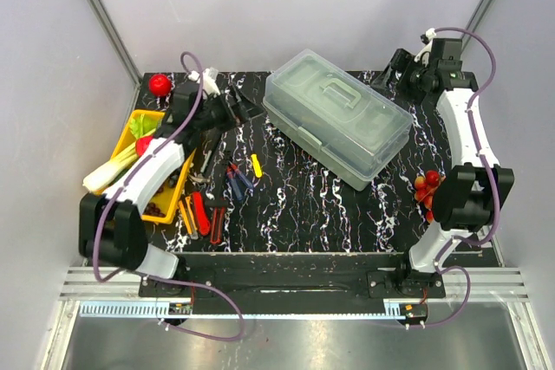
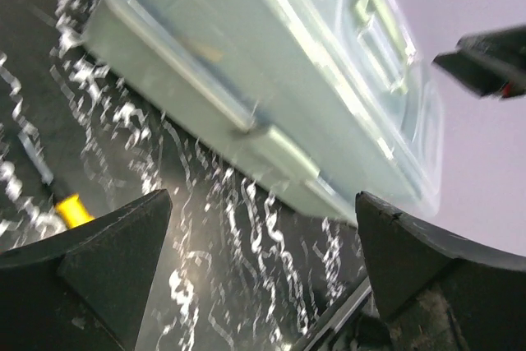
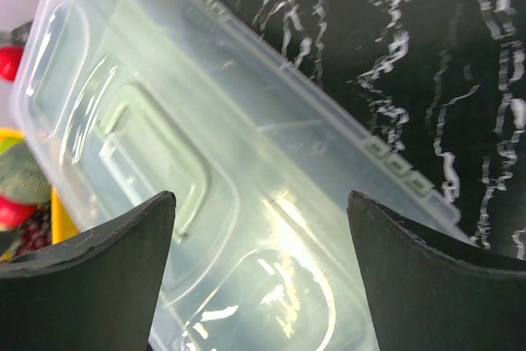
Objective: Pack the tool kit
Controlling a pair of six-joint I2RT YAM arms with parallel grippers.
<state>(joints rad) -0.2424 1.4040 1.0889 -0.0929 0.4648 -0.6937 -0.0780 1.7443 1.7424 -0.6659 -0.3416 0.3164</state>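
The clear plastic tool box (image 1: 338,117) sits closed on the black marbled table, handle on top. Loose tools lie left of it: a yellow-handled screwdriver (image 1: 256,165), a blue-handled tool (image 1: 238,178), red-handled pliers (image 1: 201,212) and an orange tool (image 1: 186,214). My left gripper (image 1: 238,110) is open and empty just left of the box; in its wrist view (image 2: 263,260) the box's front latch side (image 2: 271,71) and the yellow screwdriver (image 2: 72,210) show. My right gripper (image 1: 390,71) is open and empty at the box's far right end, above the lid (image 3: 205,170) in the right wrist view (image 3: 261,260).
A yellow tray (image 1: 147,166) with vegetables stands at the left edge. A red ball (image 1: 159,84) lies at the far left corner. Cherry tomatoes (image 1: 427,190) lie by the right arm. The box's hinges (image 3: 399,162) face the table's far side.
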